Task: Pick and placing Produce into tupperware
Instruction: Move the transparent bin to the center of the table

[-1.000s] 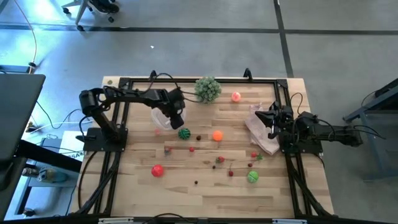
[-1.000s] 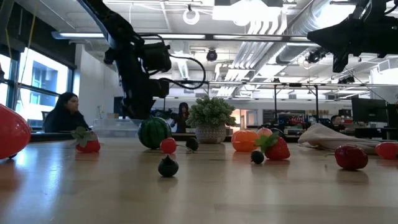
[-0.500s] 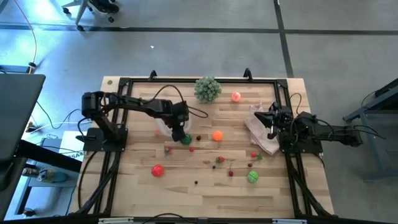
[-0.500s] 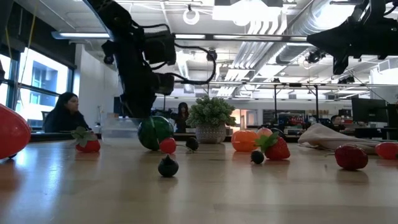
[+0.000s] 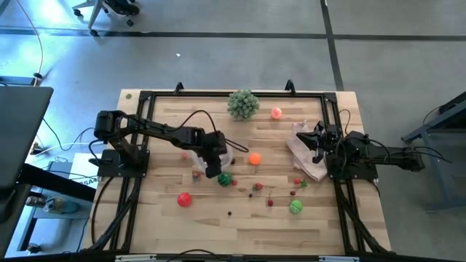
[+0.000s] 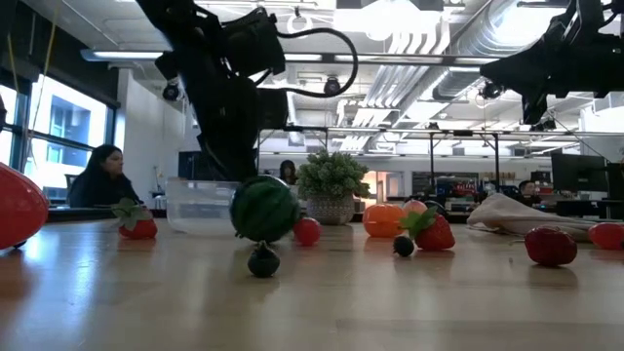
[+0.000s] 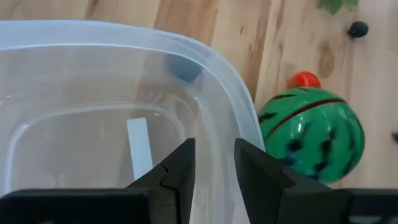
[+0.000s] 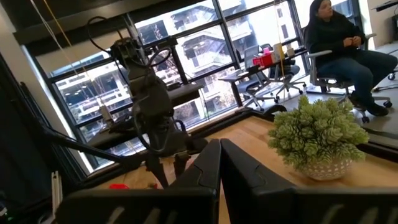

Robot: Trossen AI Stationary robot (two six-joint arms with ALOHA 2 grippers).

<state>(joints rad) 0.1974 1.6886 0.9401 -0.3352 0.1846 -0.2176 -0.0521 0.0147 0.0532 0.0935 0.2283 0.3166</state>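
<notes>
Tupperware dragged toward mid-counter since earlier frame; left hand part open at its wall. Right hand nearly closed, empty, raised over bag. Striped green ball touches tupperware's outer wall; other produce scattered.

The ball is green with dark stripes and a red line; the tupperware is clear.

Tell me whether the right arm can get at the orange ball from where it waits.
Probably yes. The orange ball lies in open wood between the arms, and nothing stands between it and the right tool, which hangs over the pinkish-white bag. The left tool, part open at the tupperware's wall, sits close beside it.
</notes>
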